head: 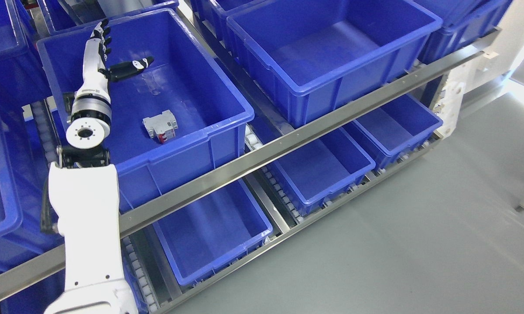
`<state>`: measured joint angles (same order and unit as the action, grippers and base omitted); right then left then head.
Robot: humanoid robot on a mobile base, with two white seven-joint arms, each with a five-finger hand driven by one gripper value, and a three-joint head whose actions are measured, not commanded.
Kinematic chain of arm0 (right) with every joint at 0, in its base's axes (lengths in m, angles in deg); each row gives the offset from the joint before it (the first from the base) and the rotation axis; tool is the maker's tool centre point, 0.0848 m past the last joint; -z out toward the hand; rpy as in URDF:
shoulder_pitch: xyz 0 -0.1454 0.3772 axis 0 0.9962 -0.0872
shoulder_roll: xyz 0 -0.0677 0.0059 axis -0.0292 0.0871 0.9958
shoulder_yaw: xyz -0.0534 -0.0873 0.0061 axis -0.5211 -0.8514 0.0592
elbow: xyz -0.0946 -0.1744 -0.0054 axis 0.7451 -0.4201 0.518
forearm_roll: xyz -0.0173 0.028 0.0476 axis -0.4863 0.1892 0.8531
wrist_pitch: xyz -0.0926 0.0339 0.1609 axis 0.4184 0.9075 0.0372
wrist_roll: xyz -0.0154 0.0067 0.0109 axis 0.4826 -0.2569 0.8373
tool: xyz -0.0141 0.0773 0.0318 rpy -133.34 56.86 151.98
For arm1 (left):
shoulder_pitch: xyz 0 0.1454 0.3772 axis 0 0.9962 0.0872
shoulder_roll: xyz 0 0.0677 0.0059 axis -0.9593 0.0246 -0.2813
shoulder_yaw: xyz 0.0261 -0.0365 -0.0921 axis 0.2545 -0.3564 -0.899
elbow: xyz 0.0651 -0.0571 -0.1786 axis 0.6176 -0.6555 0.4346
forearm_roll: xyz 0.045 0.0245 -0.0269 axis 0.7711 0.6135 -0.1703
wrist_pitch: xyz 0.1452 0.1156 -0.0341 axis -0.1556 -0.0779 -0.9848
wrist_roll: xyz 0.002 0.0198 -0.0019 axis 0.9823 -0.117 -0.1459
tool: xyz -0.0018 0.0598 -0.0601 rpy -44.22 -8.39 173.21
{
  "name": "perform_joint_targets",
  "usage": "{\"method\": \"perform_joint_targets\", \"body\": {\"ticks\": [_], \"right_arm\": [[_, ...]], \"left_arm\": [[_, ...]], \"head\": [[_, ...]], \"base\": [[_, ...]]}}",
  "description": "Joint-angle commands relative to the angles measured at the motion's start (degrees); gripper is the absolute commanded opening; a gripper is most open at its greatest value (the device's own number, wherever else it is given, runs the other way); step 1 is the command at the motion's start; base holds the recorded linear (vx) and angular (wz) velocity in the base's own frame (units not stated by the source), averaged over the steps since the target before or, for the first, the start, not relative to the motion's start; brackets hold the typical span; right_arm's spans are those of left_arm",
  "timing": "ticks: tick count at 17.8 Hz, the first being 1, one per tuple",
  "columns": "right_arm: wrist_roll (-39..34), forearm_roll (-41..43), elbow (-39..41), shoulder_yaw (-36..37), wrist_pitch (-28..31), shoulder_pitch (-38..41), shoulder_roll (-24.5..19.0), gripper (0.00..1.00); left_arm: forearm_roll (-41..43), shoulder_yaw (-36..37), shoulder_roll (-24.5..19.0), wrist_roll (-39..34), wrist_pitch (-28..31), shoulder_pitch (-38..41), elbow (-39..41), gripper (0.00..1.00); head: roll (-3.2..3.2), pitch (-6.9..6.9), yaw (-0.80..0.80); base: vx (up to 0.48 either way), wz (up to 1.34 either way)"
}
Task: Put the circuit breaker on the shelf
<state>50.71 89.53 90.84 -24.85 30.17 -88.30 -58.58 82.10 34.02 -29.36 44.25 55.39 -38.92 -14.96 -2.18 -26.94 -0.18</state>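
A grey circuit breaker [160, 126] with a red underside lies on the floor of a blue bin [227, 114] on the upper shelf level. My left hand [113, 54] reaches over the far left part of that bin, fingers straight and thumb spread out, holding nothing. The hand is above and behind the breaker, apart from it. My left arm comes up from the lower left edge. My right arm does not show.
Another large blue bin [331, 48] stands to the right on the same level. A steel rail [288, 144] runs along the shelf front. Smaller blue bins [214, 231] [323, 170] [397, 126] sit on the lower roller level. Grey floor lies at the right.
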Motion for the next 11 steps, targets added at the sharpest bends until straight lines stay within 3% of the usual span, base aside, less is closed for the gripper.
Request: {"method": "perform_joint_targets", "body": {"ticks": [1,11], "right_arm": [[0.02,-0.03,0.0,0.0,-1.92,0.85,1.0,1.0],[0.02,0.05,0.0,0.0,-1.92,0.94,1.0,1.0]], "left_arm": [[-2.75,1.07,2.68,-0.28,0.52,6.54,25.28,1.0],[-2.75,-2.18,0.6,0.25,0.7,6.71,28.98,1.0]], "head": [[0.0,0.0,0.0],[0.0,0.0,0.0]], "base": [[-0.208,-0.13],[-0.225,-0.09]]}}
